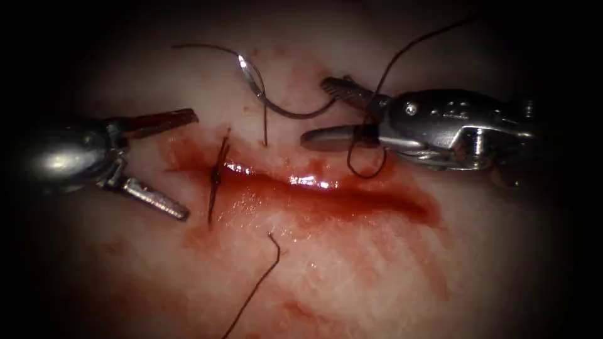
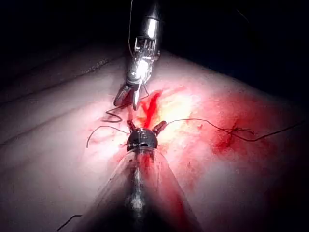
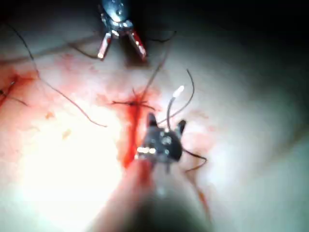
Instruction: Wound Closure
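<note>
In the endoscope view, your left tool [image 1: 157, 163] stood wide open at the left end of the cut [image 1: 326, 194], holding nothing. Your right tool [image 1: 326, 113] gaped too, gripping nothing, though thread [image 1: 367, 172] looped round its lower jaw. The needle [image 1: 276, 100] lay free on the tissue [image 1: 377, 270] above the cut, not in it. A finished stitch [image 1: 217, 176] crossed the cut's left end.

In the left wrist view, your left tool [image 2: 143, 128] spread its jaws over the red fluid [image 2: 152, 104].

In the right wrist view, the right tool [image 3: 166, 123] sat open just beside the needle [image 3: 175, 104]. I judged that snagged loop could drag the needle away.
</note>
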Controlling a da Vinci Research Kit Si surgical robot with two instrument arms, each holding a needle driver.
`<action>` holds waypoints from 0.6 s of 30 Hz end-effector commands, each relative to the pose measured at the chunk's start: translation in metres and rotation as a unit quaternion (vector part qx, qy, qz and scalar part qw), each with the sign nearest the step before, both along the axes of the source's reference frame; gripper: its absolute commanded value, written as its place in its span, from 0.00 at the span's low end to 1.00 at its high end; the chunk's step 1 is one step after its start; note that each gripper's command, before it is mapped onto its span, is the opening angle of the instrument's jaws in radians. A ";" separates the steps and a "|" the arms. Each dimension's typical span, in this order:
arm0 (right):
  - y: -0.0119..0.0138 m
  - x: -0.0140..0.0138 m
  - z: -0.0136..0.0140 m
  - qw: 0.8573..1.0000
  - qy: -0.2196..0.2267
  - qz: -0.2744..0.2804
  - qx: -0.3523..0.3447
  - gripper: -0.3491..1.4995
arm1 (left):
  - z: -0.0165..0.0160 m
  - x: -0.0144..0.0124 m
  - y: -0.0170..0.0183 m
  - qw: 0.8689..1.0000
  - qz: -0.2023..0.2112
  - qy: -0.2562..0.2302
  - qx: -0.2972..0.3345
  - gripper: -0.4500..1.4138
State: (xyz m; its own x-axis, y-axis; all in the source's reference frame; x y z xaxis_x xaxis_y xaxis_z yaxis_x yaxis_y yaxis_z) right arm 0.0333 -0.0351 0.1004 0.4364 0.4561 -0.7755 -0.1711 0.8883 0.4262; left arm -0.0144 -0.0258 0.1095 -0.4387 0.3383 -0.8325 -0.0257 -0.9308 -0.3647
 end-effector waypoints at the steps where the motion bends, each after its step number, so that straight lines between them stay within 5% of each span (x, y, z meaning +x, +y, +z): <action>1: 0.0001 0.0013 0.0005 1.000 0.001 -0.003 -0.009 0.71 | 0.0009 -0.0007 -0.0008 1.000 0.003 -0.004 -0.004 0.70; 7: 0.0007 0.0027 0.0018 0.998 -0.024 -0.022 -0.046 0.64 | 0.0017 -0.0008 -0.0024 1.000 0.011 -0.008 -0.005 0.70; 10: 0.0008 0.0032 0.0025 0.997 -0.036 -0.038 -0.059 0.39 | 0.0016 -0.0008 -0.0025 1.000 0.011 -0.009 -0.005 0.69; 12: 0.0006 0.0034 0.0028 0.995 -0.047 -0.055 -0.073 0.10 | 0.0015 -0.0008 -0.0025 1.000 0.011 -0.009 -0.005 0.69; 14: 0.0003 0.0038 0.0032 0.993 -0.055 -0.066 -0.080 0.00 | 0.0015 -0.0009 -0.0026 1.000 0.012 -0.010 -0.004 0.69; 18: 0.0001 0.0041 0.0038 0.989 -0.071 -0.087 -0.091 0.00 | 0.0014 -0.0009 -0.0027 1.000 0.012 -0.010 -0.004 0.68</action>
